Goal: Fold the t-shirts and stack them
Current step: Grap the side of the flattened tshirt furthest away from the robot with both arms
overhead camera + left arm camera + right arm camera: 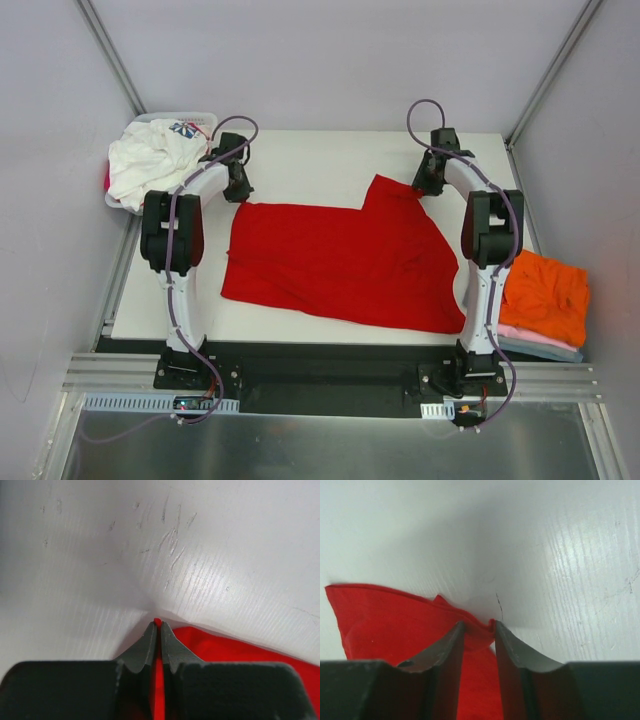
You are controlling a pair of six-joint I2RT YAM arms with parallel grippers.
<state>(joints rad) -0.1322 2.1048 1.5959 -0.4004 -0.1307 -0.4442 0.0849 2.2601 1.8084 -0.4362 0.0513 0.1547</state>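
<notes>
Closed left gripper (157, 625) pinches plain bright red cloth t-shirt (340, 255); right gripper (479, 626) straddles its edge, jaws apart — white slotted plastic basket (165, 117) beside left holds white printed t-shirt (150, 165).

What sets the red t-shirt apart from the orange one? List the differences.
The red t-shirt lies spread out flat; the orange t-shirt is folded at the right side. The red one lies straight on the table; the orange one tops a folded stack. Left claw and right claw sit at the red one's far corners; neither touches the orange. Both are plain, bright shirts.
</notes>
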